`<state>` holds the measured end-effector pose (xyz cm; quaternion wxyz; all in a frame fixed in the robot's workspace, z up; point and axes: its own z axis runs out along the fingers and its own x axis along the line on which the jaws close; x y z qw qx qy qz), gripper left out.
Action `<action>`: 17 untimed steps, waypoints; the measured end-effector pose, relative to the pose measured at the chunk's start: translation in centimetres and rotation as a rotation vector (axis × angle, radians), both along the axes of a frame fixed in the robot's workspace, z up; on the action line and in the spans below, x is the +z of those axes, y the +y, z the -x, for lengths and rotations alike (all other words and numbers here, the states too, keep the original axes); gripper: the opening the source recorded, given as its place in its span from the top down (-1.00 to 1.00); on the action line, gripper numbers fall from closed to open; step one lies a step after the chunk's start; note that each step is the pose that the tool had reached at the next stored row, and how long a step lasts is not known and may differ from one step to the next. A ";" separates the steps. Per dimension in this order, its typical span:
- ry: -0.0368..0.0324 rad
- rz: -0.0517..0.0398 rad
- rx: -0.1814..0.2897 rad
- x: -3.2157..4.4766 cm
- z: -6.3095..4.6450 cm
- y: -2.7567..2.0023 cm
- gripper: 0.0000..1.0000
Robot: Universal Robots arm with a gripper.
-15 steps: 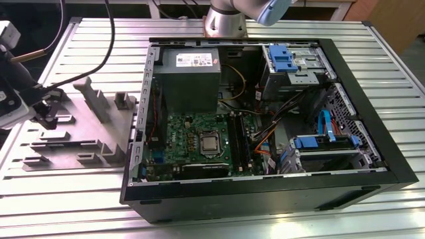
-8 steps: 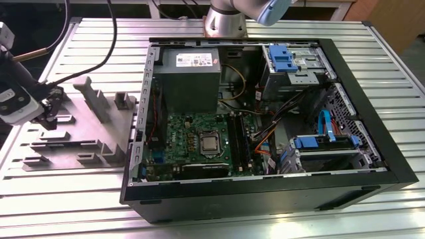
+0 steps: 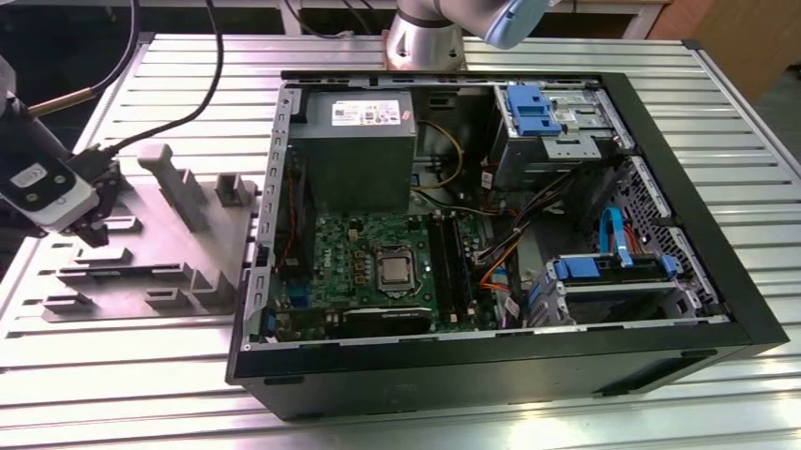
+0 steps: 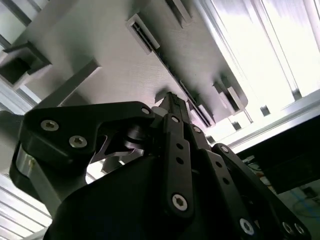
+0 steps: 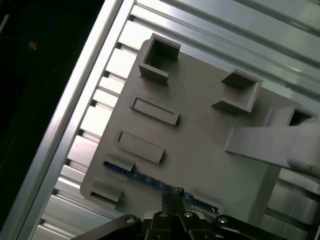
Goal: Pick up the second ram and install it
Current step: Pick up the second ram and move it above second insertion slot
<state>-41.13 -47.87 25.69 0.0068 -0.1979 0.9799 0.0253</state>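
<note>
Ribbed silver worktop; plain matte grey holder plate; dark blue second ram; black gripper. Black computer case, green motherboard, bright blue drive latches.

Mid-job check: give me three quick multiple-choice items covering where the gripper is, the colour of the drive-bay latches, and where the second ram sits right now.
1. The gripper is:
A. over the grey holder tray
B. inside the computer case
C. over the power supply

2. The drive-bay latches are:
A. red
B. blue
C. yellow

3. The second ram is:
A. lying in the holder tray
B. seated in the motherboard
C. lifted clear in the air

Answers:
1 A: the exterior view shows the gripper above the tray at that view's left.
2 B: the latches are plainly blue against the grey bays.
3 A: in the first wrist view the strip lies between the tray's blocks, right at the gripper.
</note>
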 end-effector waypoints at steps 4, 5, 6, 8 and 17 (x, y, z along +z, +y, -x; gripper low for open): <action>-0.0001 0.0000 0.072 -0.32 0.0 0.00 0.80; -0.0001 0.0000 0.090 -0.39 0.0 0.00 0.80; -0.0001 0.0000 0.108 -0.47 0.0 0.00 0.80; 0.0000 0.0001 0.144 -0.62 0.0 0.00 0.80; -0.0001 0.0000 0.307 -1.29 0.0 0.00 0.80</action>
